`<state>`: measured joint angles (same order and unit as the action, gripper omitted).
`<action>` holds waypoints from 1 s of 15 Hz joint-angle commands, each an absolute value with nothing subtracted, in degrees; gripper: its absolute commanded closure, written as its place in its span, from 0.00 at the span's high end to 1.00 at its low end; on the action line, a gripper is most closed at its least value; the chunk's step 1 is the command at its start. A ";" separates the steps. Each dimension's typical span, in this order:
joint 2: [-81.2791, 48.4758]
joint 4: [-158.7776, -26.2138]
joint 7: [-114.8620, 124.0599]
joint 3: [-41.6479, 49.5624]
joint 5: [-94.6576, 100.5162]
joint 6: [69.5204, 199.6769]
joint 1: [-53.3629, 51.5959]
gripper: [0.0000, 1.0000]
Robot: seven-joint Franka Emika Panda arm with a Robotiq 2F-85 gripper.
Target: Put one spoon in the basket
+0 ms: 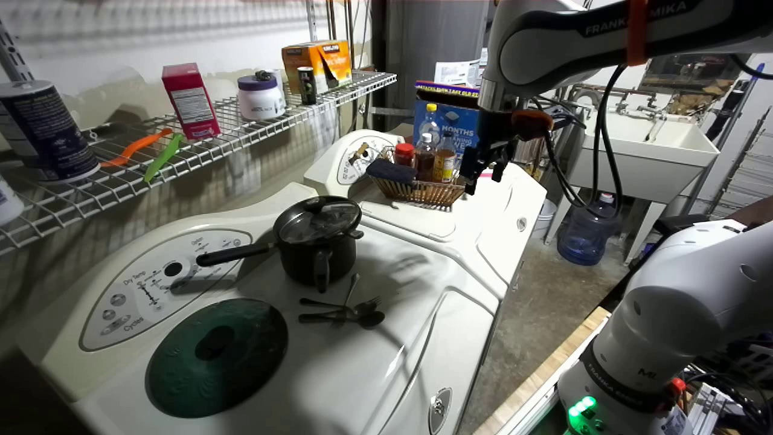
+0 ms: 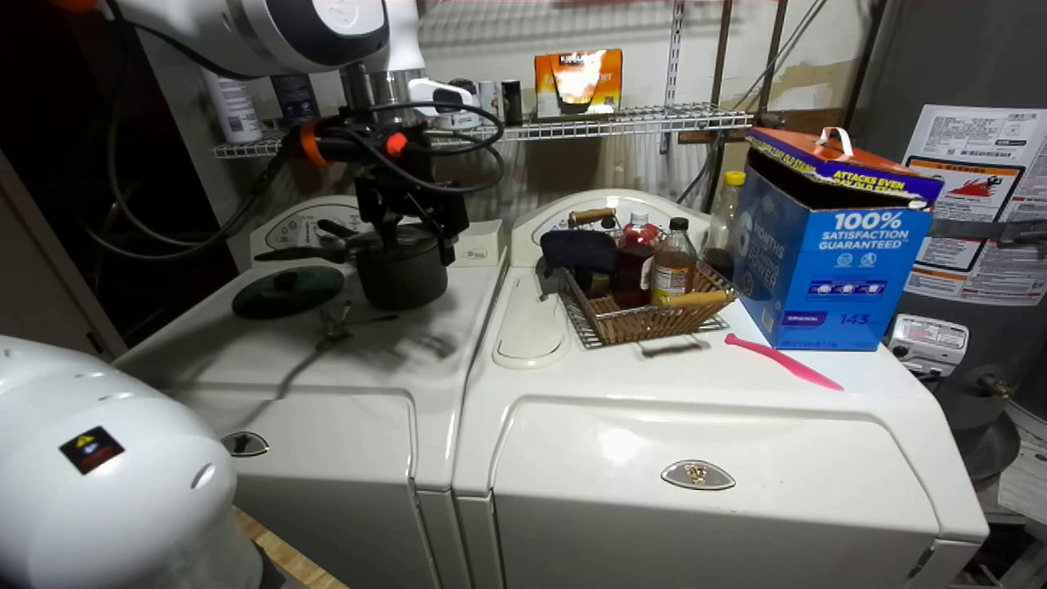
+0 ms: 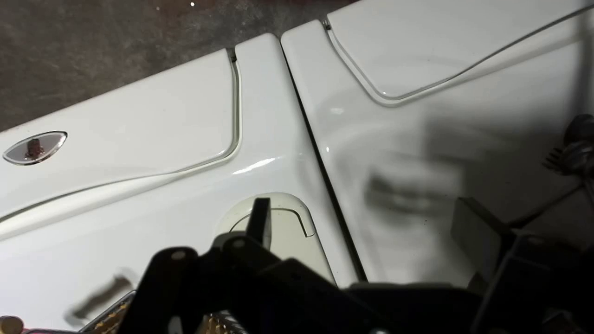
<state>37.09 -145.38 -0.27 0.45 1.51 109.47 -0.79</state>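
Shown with end effector (image 3: 365, 211) spread, empty; apparently yet to move a spoon (image 1: 370, 319) (lying near pot (image 1: 302, 260)) into basket (image 2: 650, 325).

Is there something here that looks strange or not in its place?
Yes: a dark pot, a green lid, a spoon and a fork sit on what seems a dryer: its panel reads "Dry Temp". Unusual place for kitchenware. I see no spill.

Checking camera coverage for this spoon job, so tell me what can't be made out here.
Basket: wrist view, cut off by bottom edge, partly hidden by gripper.
Spoon: wrist view, cut off by right edge.
Cutlery: in an exterior view, too small and dim to tell apart.
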 commanded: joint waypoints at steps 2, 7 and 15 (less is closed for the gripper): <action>37.06 -145.27 -0.38 0.24 1.37 109.33 -0.56 1.00; 36.10 -145.34 -1.23 -1.00 0.88 109.90 -2.31 1.00; 29.17 -146.38 -3.96 -11.82 1.38 114.46 -13.41 1.00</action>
<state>32.61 -146.67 -1.29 -9.73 1.54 111.71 -9.74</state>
